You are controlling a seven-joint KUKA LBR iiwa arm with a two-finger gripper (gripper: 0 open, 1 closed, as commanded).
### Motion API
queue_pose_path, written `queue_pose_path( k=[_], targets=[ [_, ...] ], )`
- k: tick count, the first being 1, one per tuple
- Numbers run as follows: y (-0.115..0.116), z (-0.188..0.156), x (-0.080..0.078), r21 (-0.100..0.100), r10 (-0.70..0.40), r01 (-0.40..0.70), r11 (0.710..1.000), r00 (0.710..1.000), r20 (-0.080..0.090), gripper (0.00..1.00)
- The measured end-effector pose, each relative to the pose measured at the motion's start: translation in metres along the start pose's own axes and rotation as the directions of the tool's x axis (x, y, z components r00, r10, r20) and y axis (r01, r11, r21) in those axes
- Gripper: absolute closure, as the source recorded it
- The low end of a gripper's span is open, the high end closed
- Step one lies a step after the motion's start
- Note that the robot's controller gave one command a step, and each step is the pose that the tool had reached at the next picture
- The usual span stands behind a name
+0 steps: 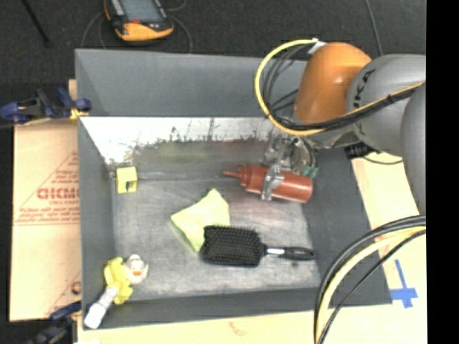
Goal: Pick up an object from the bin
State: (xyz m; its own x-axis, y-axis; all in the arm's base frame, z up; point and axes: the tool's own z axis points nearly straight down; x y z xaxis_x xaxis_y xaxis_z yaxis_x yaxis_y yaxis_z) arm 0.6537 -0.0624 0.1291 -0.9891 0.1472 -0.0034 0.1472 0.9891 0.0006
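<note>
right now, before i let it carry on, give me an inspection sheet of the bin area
surface: grey metal bin, floor scuffed, back wall streaked.
job's things: red bottle lying on its side, back right, spout pointing to the view's left.
clutter: yellow-green cloth mid-bin; black hairbrush against the cloth, handle pointing right; small yellow block by the left wall; yellow and white toy in the front left corner.
grippers: gripper at the red bottle's middle.
cables: yellow and black loops round the orange wrist cover.
surroundings: orange and black handheld device behind the bin.

Red bottle [287,186], black hairbrush [231,246], pale yellow cloth [199,217], grey bin [172,84].
</note>
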Motion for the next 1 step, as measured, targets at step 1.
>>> queue_pose_path(
  k=[1],
  targets=[
    [-0.0001,-0.0129,-0.0011,0.000,0.000,0.000,1.000,1.000,0.006,1.00]
  ],
)
